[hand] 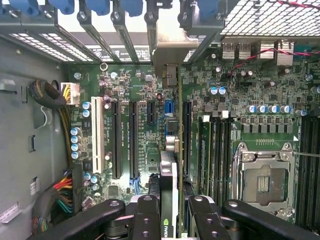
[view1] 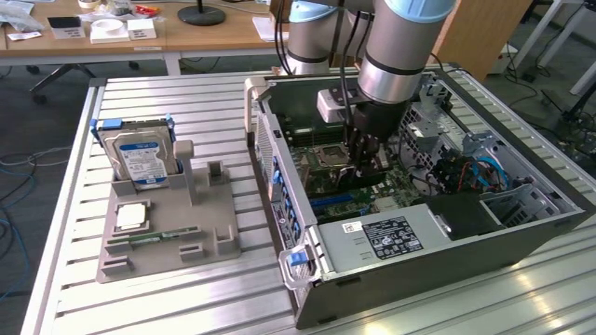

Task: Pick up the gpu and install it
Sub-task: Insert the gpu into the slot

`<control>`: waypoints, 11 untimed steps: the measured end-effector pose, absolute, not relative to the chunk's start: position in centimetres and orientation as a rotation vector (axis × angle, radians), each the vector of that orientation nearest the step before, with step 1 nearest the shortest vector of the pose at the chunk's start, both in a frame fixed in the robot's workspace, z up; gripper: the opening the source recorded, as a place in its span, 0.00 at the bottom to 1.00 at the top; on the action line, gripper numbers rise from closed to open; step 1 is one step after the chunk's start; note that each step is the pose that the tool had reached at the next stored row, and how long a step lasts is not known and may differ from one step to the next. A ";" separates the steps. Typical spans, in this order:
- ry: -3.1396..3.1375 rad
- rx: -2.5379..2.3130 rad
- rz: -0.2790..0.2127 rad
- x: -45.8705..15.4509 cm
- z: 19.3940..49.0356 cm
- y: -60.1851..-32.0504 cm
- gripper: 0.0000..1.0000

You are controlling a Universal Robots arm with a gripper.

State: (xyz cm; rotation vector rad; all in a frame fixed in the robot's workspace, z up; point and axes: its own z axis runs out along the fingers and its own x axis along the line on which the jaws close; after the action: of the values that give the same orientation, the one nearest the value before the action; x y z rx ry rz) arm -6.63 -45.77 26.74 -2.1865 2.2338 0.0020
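Inside the open computer case (view1: 521, 230), above the motherboard (hand: 125, 90), the gripper (hand: 172, 215) is clamped on the gpu (hand: 169, 170); the card stands on edge between its fingers (hand: 147, 220), lined up over the expansion slots (hand: 134, 140).

- The exterior view looks down at a slant from above and off the arm, far enough to take in much of the slatted desk (view1: 186, 300), the open computer case (view1: 521, 241) and the part holder (view1: 167, 237).
- The wrist view sits on the arm just above the hand (hand: 170, 220), facing straight down into the case, close over the motherboard (hand: 235, 105).
- Both views share the motherboard with its processor socket (view1: 331, 151) and the case's inside wall.
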 end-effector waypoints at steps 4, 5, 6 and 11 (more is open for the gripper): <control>2.234 -2.187 0.002 -7.0 26.7 -45.8 0.27; 2.234 -2.187 0.002 -7.0 26.7 -45.8 0.27; 2.234 -2.187 0.002 -7.0 26.7 -45.8 0.27; 2.234 -2.187 0.002 -7.0 26.6 -45.8 0.27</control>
State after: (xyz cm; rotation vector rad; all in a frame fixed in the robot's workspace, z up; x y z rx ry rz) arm -7.02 -45.82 26.59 -2.1867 2.2340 0.0017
